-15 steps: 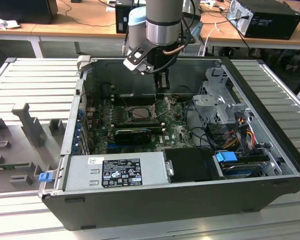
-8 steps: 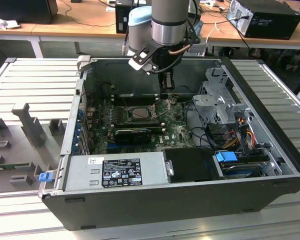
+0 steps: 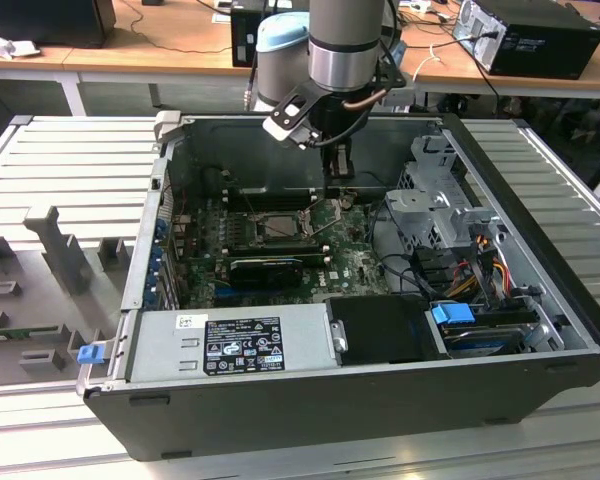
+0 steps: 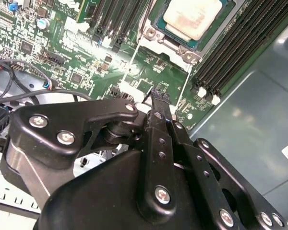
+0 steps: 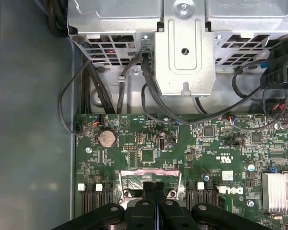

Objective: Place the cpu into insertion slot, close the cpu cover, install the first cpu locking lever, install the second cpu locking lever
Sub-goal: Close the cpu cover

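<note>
Right, with my claw (image 4: 158, 96) pressed together beside the lever (image 4: 187, 82) and the cpu (image 4: 194, 18) next to its open cover (image 4: 151, 33) mid-way along the board (image 4: 62, 52), I'd press down slowly, tips square on the wire so nothing slips.

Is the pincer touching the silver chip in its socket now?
Apart. In the second wrist view the pincer ends over the green board, and a stretch of that board lies plainly between its tip and the chip.
</note>
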Robot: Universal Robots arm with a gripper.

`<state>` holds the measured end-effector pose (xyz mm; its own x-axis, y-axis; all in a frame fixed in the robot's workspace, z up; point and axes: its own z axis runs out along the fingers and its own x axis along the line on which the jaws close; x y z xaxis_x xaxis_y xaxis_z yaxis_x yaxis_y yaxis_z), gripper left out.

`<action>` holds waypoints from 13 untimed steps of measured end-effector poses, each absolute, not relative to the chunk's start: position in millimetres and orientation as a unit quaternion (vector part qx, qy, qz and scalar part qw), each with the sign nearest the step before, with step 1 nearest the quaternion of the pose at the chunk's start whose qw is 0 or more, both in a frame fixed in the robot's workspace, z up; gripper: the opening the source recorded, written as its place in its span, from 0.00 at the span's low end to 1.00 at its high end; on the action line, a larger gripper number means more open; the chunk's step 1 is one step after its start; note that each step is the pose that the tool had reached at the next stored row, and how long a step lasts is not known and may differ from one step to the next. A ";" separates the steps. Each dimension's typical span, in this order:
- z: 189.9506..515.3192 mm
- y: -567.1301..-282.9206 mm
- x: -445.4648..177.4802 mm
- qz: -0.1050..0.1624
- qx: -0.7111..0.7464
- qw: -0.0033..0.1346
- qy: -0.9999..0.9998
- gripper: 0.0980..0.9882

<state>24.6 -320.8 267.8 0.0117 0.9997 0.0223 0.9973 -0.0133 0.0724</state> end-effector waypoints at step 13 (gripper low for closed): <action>267.7 -320.8 33.9 0.033 0.711 0.018 0.702 0.01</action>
<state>33.9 -320.8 267.7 0.0118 0.9997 0.0222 0.9973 -0.0134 0.0723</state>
